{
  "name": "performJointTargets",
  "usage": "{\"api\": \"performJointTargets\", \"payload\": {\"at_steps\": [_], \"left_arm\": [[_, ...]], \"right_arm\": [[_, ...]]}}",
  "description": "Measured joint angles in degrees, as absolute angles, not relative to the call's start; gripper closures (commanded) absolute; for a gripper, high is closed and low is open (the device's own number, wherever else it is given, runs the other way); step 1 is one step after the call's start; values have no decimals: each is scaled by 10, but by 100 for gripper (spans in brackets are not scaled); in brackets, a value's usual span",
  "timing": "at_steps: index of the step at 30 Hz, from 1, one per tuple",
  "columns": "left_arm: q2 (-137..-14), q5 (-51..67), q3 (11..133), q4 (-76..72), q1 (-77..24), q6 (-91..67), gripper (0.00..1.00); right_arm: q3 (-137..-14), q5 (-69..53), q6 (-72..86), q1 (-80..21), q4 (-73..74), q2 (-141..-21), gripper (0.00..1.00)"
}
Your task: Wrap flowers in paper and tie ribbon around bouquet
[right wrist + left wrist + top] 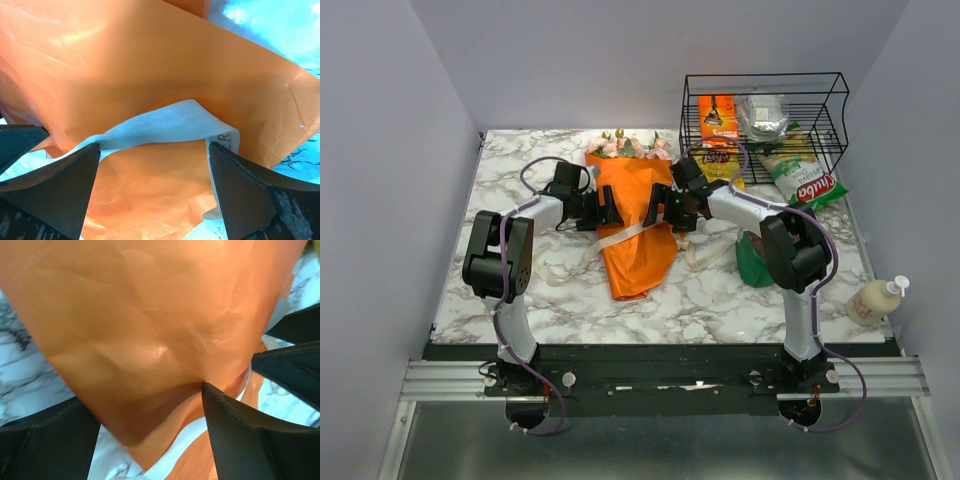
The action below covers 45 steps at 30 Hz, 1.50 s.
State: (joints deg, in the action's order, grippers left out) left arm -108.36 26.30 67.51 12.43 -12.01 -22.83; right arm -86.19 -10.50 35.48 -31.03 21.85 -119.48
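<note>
Left of the wire basket (765,110), and a little nearer the arms, the bouquet (636,200) is lying on the marble table (510,160). Its flowers (632,146) are pointing towards the back wall, roughly level with the basket's front edge. The orange paper (638,225) is flaring out as a tail towards the arms.

The ribbon (620,238) is crossing the paper at a slant. One loose loop is trailing away from the basket (548,272) and another is lying on the marble below the basket.

The left gripper (610,210) is sitting at the side of the bouquet away from the basket. Its jaws are standing wide, and in its wrist view (145,435) crinkled paper is filling the gap between them. One fingertip (210,390) is touching a crease in the sheet. It is not pinching anything yet.

The right gripper (658,210) is sitting at the basket side of the bouquet, facing the left one across the paper. Its jaws are also spread wide (150,190). The ribbon (170,125) is arching over the paper between the two fingers, its ends running down beside each one.

Snack packets (807,180) are spilling out of the basket. A green packet (755,262) is lying below the basket, behind the right arm, and a bottle (875,298) is standing upright nearer the table's front right corner.
</note>
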Motion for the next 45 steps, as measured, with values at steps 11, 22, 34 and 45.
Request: {"api": "performJointTargets", "payload": {"at_steps": [11, 22, 34, 45], "left_arm": [[-1124, 368, 659, 20, -120, -287, 65], [-1122, 426, 623, -51, -120, -333, 100], [-1047, 440, 563, -49, -120, -312, 100], [-1053, 447, 542, -72, -119, -340, 100]], "right_arm": [[-906, -143, 341, -310, 201, -1230, 0], [-865, -177, 340, -304, 138, -1217, 0], [-765, -112, 303, -307, 198, -1125, 0], [-766, -236, 340, -324, 68, -1169, 0]]}}
